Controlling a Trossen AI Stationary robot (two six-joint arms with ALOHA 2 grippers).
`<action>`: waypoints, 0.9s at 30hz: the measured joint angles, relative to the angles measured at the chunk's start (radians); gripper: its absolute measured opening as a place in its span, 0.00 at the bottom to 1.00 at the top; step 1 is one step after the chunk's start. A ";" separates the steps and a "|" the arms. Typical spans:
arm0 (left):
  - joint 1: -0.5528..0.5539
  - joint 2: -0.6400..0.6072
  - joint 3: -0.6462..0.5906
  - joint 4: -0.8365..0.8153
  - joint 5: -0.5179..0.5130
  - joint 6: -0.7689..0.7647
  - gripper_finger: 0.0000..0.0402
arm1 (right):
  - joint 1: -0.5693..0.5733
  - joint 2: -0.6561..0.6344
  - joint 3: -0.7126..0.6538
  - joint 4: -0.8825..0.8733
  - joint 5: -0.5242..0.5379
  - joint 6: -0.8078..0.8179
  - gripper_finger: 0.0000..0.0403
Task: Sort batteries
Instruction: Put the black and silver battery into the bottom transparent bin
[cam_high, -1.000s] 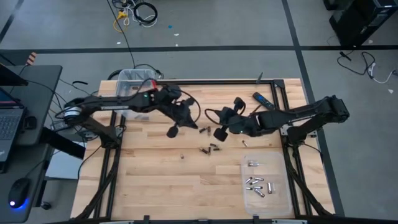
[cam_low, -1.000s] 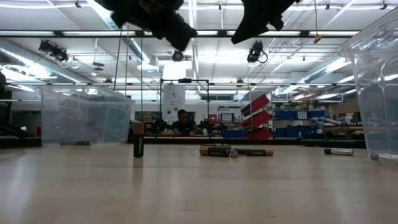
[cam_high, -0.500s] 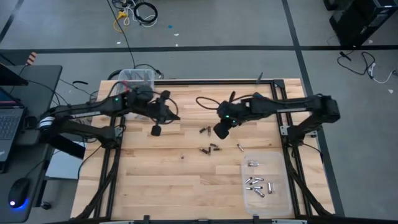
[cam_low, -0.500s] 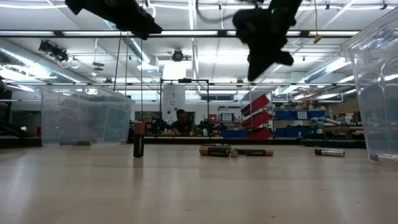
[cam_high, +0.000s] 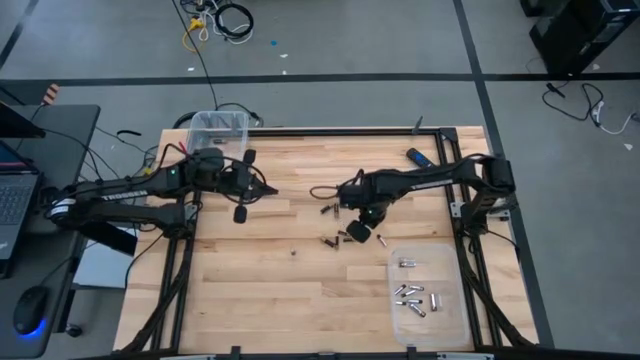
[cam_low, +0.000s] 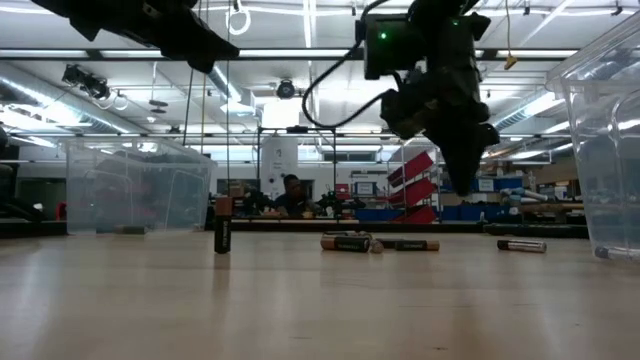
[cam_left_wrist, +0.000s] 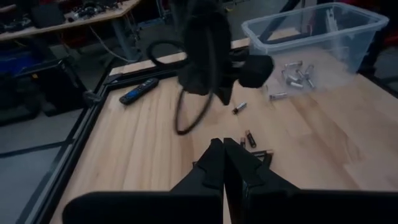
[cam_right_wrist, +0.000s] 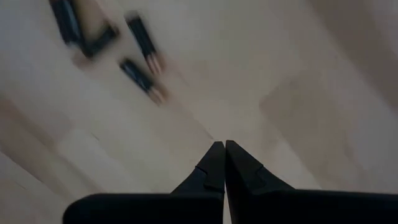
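Near the front right corner of the table (cam_high: 250, 300) sits a clear tray (cam_high: 452, 312) with a handful of silvery batteries (cam_high: 412, 297) already in it, so that part of the sort looks done, maybe half the job by my guess. Moving back toward the middle of the table, there's a loose bunch of dark batteries (cam_high: 338, 239) lying on the bare wood, plus one tiny cell (cam_high: 293, 251) off on its own toward the left, and another pair (cam_high: 327, 208) a bit further back. Those all look unsorted to me.

The right gripper (cam_high: 359, 231) hangs just over that middle bunch, right beside the cells, with its two fingers pressed together and nothing between them. Its wrist view shows the dark cells on the wood just ahead of the fingertips. I'd guess it's lining up for the next pick, but it would have to spread its fingers first.

Further back, the left gripper (cam_high: 241, 212) is off toward the left side, well apart from any battery, fingers also pressed together and empty. At the back left corner there's a clear bin (cam_high: 218, 127), contents too hard to make out. A black-and-blue remote-like bar (cam_high: 419, 159) lies near the back right corner.
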 joint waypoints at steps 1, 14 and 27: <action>0.000 0.000 -0.001 -0.002 -0.008 -0.005 0.00 | 0.006 0.009 0.000 -0.011 -0.006 0.000 0.00; 0.000 0.000 -0.002 0.000 -0.021 -0.011 0.00 | 0.091 0.031 0.000 -0.032 0.046 -0.013 0.14; 0.000 0.000 -0.002 0.009 -0.022 -0.012 0.00 | 0.057 0.032 -0.128 -0.056 0.123 -0.010 0.33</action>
